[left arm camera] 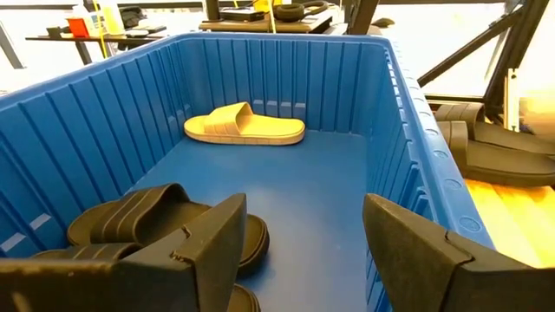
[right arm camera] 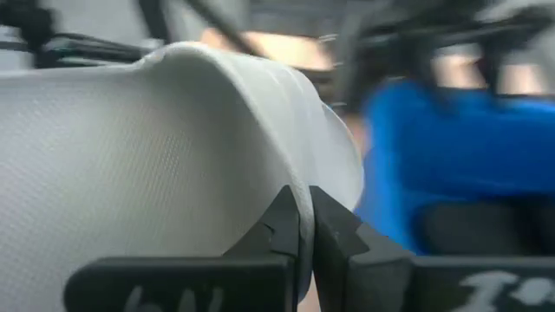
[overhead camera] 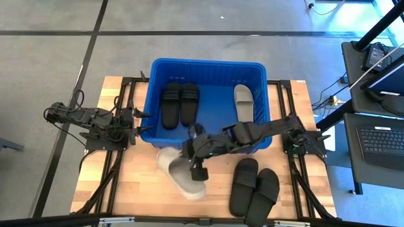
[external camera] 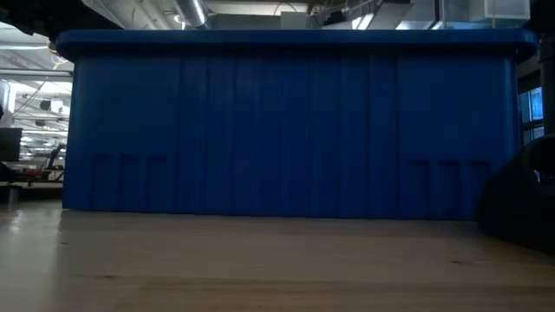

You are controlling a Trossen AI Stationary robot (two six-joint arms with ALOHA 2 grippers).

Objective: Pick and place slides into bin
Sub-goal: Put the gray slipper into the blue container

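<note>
Slides transfer, pick stage: the right gripper (right arm camera: 305, 227) is clamping the strap edge of a light grey slide (overhead camera: 180, 171), with its 2 fingertips pinched tight on the thin white material, as the right wrist view shows. In the high view this gripper (overhead camera: 197, 165) is reaching across the front wall of the bin (overhead camera: 153, 94) and is positioned over the desk (overhead camera: 132, 189) just in front of that wall, near the middle of the desk's width. The grey slide is hanging there, lifted clear of the wood.

The left gripper (left arm camera: 303, 251) is waiting at the bin's left wall, fingers spread wide and holding nothing, looking along the bin's interior.

Inside the bin, 2 black slides (overhead camera: 178, 104) are lying side by side toward the left wall, and 1 grey slide (overhead camera: 243, 101) is lying near the right wall. A further 2 black slides (overhead camera: 254, 187) are resting on the desk near its front right corner, outside the bin.

Judged status: 3 of 6 slides are binned, and the 4th is in the grip.

Next move, as a judgement: the right arm is required to raise the slide above the bin's rim, carry it rearward over the open blue floor between the stowed slides, then release. The thin-edge pinch is risking slippage, so a steady lift is advisable.
</note>
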